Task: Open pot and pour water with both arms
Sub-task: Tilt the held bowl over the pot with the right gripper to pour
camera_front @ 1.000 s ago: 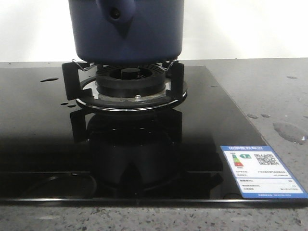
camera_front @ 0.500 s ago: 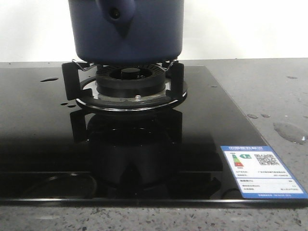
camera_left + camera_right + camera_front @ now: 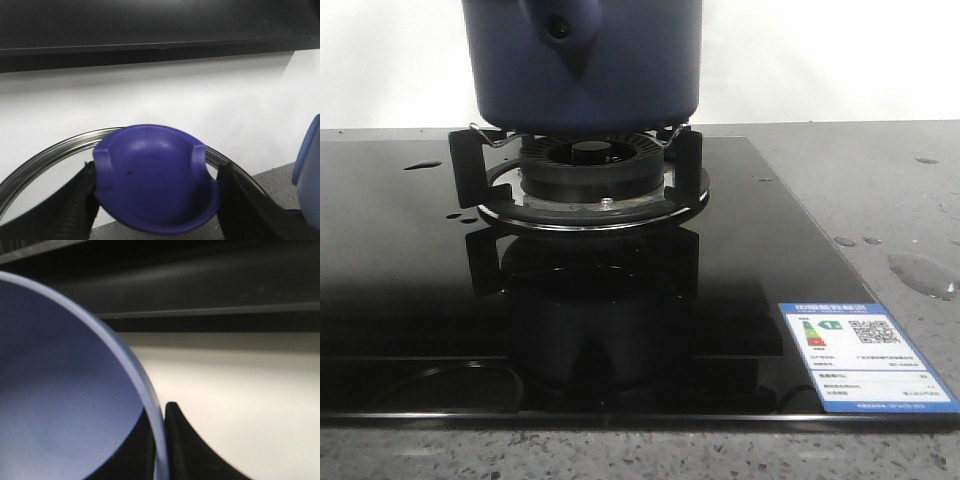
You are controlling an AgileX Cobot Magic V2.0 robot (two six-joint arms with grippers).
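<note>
Squarely atop burner (image 3: pixel 588 172), pot (image 3: pixel 582 62)

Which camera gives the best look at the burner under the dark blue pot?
The front view: the round black burner sits in plain sight on the glossy black cooktop, directly beneath the dark navy-blue cylindrical pot. Neither wrist view shows the burner at all.

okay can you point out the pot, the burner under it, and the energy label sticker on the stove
pot (image 3: pixel 620 70), front view, on its dark blue side wall.
burner (image 3: pixel 588 172), front view, on the black ribbed ring under the pot.
energy label sticker (image 3: pixel 863 357), front view, on the middle of the blue and white label at the cooktop's near right corner.
</note>
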